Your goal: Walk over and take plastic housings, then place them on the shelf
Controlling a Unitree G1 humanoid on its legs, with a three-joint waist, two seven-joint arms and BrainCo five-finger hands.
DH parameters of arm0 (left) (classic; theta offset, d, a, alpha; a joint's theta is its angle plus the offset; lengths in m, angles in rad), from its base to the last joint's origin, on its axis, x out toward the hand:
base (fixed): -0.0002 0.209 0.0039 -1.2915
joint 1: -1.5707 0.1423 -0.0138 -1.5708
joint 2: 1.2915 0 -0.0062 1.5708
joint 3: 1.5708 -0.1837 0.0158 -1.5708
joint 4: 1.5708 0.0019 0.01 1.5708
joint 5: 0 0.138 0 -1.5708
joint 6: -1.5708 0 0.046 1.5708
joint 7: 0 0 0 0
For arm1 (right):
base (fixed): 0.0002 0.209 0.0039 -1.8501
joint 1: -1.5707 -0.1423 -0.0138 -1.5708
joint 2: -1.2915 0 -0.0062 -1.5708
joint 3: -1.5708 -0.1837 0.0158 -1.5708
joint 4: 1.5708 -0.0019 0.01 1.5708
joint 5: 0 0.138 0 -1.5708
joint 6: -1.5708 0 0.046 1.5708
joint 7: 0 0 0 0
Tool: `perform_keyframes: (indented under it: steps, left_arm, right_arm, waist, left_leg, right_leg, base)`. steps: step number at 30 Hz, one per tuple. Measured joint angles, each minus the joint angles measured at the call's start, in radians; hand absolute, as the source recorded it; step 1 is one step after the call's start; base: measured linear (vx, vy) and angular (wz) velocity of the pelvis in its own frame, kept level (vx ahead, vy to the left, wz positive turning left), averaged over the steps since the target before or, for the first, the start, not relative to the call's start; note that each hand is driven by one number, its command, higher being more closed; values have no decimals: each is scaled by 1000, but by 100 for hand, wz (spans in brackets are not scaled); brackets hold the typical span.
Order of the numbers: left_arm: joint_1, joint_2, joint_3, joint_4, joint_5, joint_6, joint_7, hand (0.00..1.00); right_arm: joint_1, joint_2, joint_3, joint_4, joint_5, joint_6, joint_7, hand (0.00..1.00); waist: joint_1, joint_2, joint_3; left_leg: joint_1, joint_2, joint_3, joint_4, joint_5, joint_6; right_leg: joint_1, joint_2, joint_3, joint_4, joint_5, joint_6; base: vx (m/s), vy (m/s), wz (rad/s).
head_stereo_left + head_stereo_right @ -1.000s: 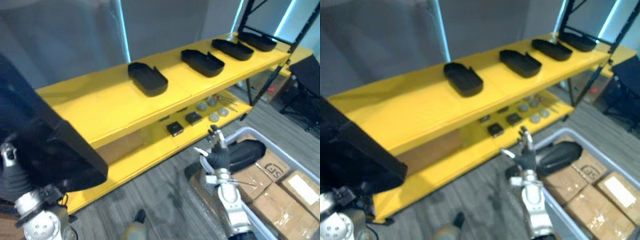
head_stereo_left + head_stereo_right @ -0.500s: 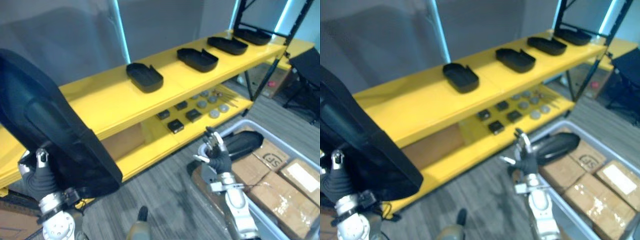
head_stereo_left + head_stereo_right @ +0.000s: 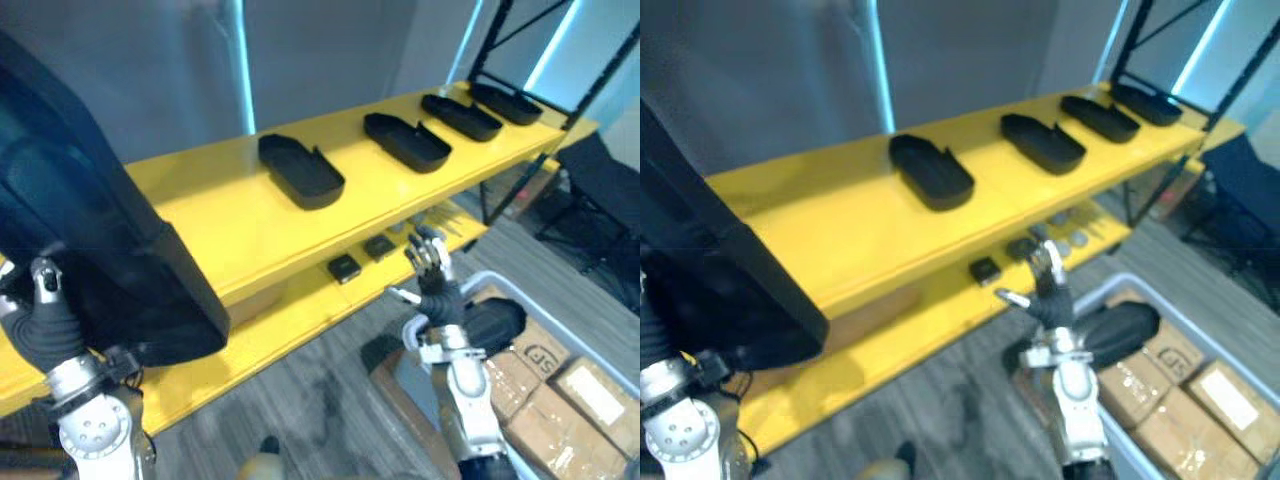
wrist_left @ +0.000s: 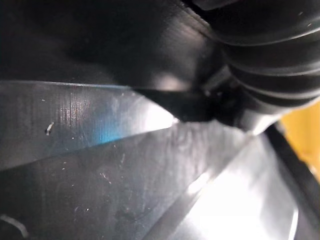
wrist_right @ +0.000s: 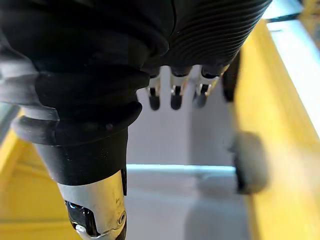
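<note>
Since half a second ago my head has swung, so the whole scene sits differently. My right hand (image 3: pixel 432 275) now shows against the front edge of the shelf's lower board, where before it hung lower, over the floor. The big housing (image 3: pixel 90 200) is still up on my left side.

From my left eye, that big black housing rises at the left with my left hand (image 3: pixel 45 325) under its near end. How that hand grips it I cannot tell. The yellow shelf (image 3: pixel 230 215) runs across in front of me. Four more lie in a row on its top board: the nearest housing (image 3: pixel 300 170), the second housing (image 3: pixel 405 140), the third housing (image 3: pixel 460 115) and the farthest housing (image 3: pixel 510 102). Two small black boxes (image 3: pixel 343 266) sit on the lower board. My right hand is raised, spread and empty, near a dark housing (image 3: pixel 495 322) that lies in the grey bin (image 3: pixel 500 284) with cardboard boxes (image 3: pixel 592 392).

From my right eye, a few grey round pieces (image 3: pixel 1073 240) lie on the lower board past my right hand.

From my left wrist, the glossy dark wall of the big housing lies right against my hand's ribbed cover, and a strip of yellow shelf shows at one side.

From my right wrist, my fingers (image 5: pixel 173 97) hang straight, holding nothing, beside the yellow shelf edge.
</note>
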Motion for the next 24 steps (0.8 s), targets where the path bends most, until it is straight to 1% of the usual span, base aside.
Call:
perform_keyframes:
  steps: [1,2,3,4,5,6,7,8,9,10,11,12,14,15,16,17,19,20,21,22,24]
  left_arm:
    - [-31,0,-2,22,-5,4,-1,100]
    - [-50,-1,-7,36,-10,9,-1,100]
    - [-75,-1,-16,58,-12,17,-1,100]
    - [-92,-3,-40,85,-12,25,1,100]
    - [-90,-2,-56,91,-11,29,1,100]
    - [-83,-11,-73,93,-8,30,-1,100]
    - [-43,-38,-106,86,-5,30,-1,100]
    - [-18,-59,-118,84,0,30,-3,100]
    - [16,-84,-140,82,1,32,-7,100]
    - [29,-98,-156,74,2,33,-10,100]
    - [31,-103,-161,62,3,34,-13,100]
    - [30,-104,-170,33,8,35,-20,100]
    - [21,-101,-177,8,11,39,-40,100]
    - [4,-88,-199,6,19,51,-59,100]
    - [1,-80,-207,7,21,58,-68,100]
    - [0,-73,-207,10,25,69,-89,100]
    - [-7,-39,-205,19,57,98,-98,100]
    - [-20,-11,-201,37,64,112,-110,100]
    - [-35,18,-198,62,81,126,-118,100]
    - [-56,53,-195,99,105,144,-127,100]
    - [-91,98,-190,150,127,173,-148,100]
  right_arm:
    - [-23,-14,0,-5,20,2,20,0]
    - [-28,-22,-1,-12,31,2,27,0]
    - [-28,-32,-2,-29,38,4,36,0]
    - [-27,-42,-2,-72,38,7,39,0]
    - [-26,-46,-1,-103,40,13,42,0]
    - [-27,-56,-1,-134,46,18,47,0]
    - [-26,-78,4,-161,53,25,47,0]
    - [-28,-98,7,-164,57,26,46,0]
    - [-29,-128,6,-164,65,39,46,0]
    - [-29,-140,-1,-164,100,68,52,0]
    - [-31,-141,-10,-164,120,82,58,0]
    - [-33,-141,-27,-165,137,101,59,0]
    - [-32,-140,-48,-168,153,111,55,0]
    - [-32,-137,-74,-175,155,124,33,0]
    - [-32,-129,-81,-178,154,126,28,0]
    - [-32,-108,-83,-182,154,127,11,0]
    - [-27,-60,-87,-194,150,127,-16,0]
    - [-22,-38,-90,-206,150,127,-31,0]
    - [-19,-17,-98,-213,150,129,-34,0]
    - [-6,6,-109,-224,150,131,-39,0]
    - [45,26,-116,-249,123,131,-50,0]
  waist:
    - [-4,12,5]
    - [-8,16,7]
    - [-17,18,8]
    - [-36,15,6]
    - [-40,3,1]
    - [-44,-9,-6]
    - [-46,16,-17]
    - [-35,34,-25]
    - [-23,65,-42]
    - [-26,75,-50]
    - [-25,77,-52]
    - [-27,73,-53]
    - [-31,72,-54]
    - [-32,71,-55]
    - [-29,71,-55]
    - [-29,61,-60]
    - [-30,20,-69]
    - [-33,4,-75]
    - [-37,-6,-80]
    - [-46,-14,-84]
    - [-65,-17,-85]
  left_leg:
    - [-6,14,-32,1,-7,-9]
    - [-11,18,-55,-1,-8,-11]
    - [-24,19,-99,-4,-9,-14]
    - [-44,14,-174,-5,-16,-26]
    - [-53,3,-214,-7,-23,-36]
    - [-50,-2,-245,-10,-27,-57]
    - [-37,30,-268,-25,-21,-66]
    - [-38,47,-265,-22,-12,-75]
    - [-40,61,-240,-14,11,-105]
    - [-40,66,-204,-14,37,-121]
    - [-41,67,-176,-14,48,-118]
    - [-47,67,-98,-14,70,-107]
    - [-55,67,-13,-22,87,-97]
    - [-38,62,53,-59,111,-89]
    - [-26,60,67,-72,113,-89]
    - [-10,54,68,-88,113,-89]
    - [1,40,90,-96,112,-89]
    - [1,35,97,-100,112,-89]
    - [9,34,113,-112,112,-89]
    - [21,30,133,-126,110,-89]
    - [30,18,155,-126,101,-83]
  right_leg:
    - [-27,44,71,-113,10,15]
    - [-39,65,120,-166,20,29]
    - [-49,94,205,-236,37,52]
    - [-42,126,325,-324,49,74]
    - [-32,133,366,-337,36,73]
    - [-21,144,386,-319,68,123]
    - [-19,165,363,-268,71,99]
    - [-15,180,340,-254,60,81]
    - [19,190,287,-248,49,69]
    - [64,194,231,-253,42,62]
    - [81,195,204,-258,42,62]
    - [105,195,156,-264,42,62]
    - [122,197,110,-264,42,61]
    - [144,196,78,-264,42,61]
    - [152,196,79,-265,42,61]
    - [165,192,80,-267,41,59]
    - [172,182,86,-282,41,59]
    - [172,173,88,-293,41,59]
    - [172,171,93,-302,41,59]
    - [172,171,110,-314,42,61]
    - [172,161,124,-327,43,63]
  base:
    - [129,-84,52]
    - [103,-121,83]
    - [115,-272,147]
    - [135,-401,173]
    - [167,-541,188]
    - [198,-485,161]
    - [151,-320,126]
    - [273,-290,108]
    - [306,-248,100]
    - [306,-248,113]
    - [279,-217,119]
    - [188,-161,90]
    - [216,-166,95]
    - [169,-80,83]
    - [136,-21,67]
    - [121,12,18]
    - [100,16,-5]
    - [71,14,-19]
    - [67,11,-31]
    - [30,15,-32]
    - [-7,25,-41]
